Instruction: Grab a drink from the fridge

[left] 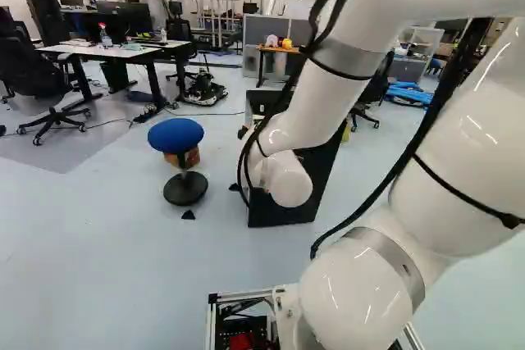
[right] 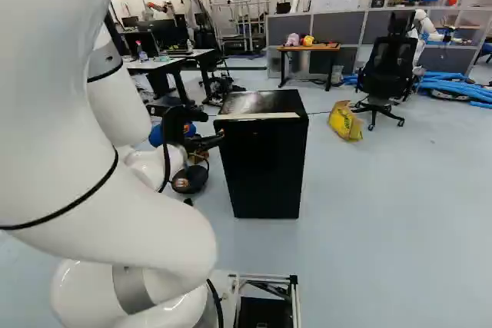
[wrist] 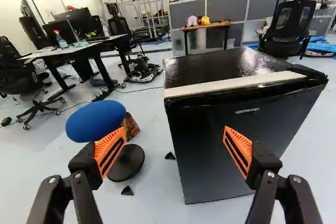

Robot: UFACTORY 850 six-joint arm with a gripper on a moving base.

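With twelve o'clock as straight ahead of the black gripper (wrist: 175,137), its two ribbed orange-padded fingers (wrist: 109,149) stand wide apart and hold nothing. The squat black fridge (right: 265,167) is just ahead, between twelve and one; one finger overlaps its door (wrist: 202,145) in the wrist view, though I cannot tell how near they are. The door is closed, and a pale flat strip (wrist: 236,83) runs along the front edge of the glossy black top (wrist: 210,68). No drink is visible; it is presumably inside.

Opening the door looks like the step in hand. Its smooth, stiff face offers little to pinch, so an edge or the lip under the strip seems the better hold; which side is hinged I cannot tell. The seal may resist, then give suddenly, and a hard tug could shift or tip the cabinet. A can or bottle inside would probably be cold, slippery and fairly heavy if full: take it round the middle, firmly but without crushing.

Farther out, the blue round-seated stool (wrist: 96,121) stands at eleven, near the fridge. Beyond, the white-topped desk (wrist: 63,51) is towards ten, and the black office chair (wrist: 286,24) towards one.
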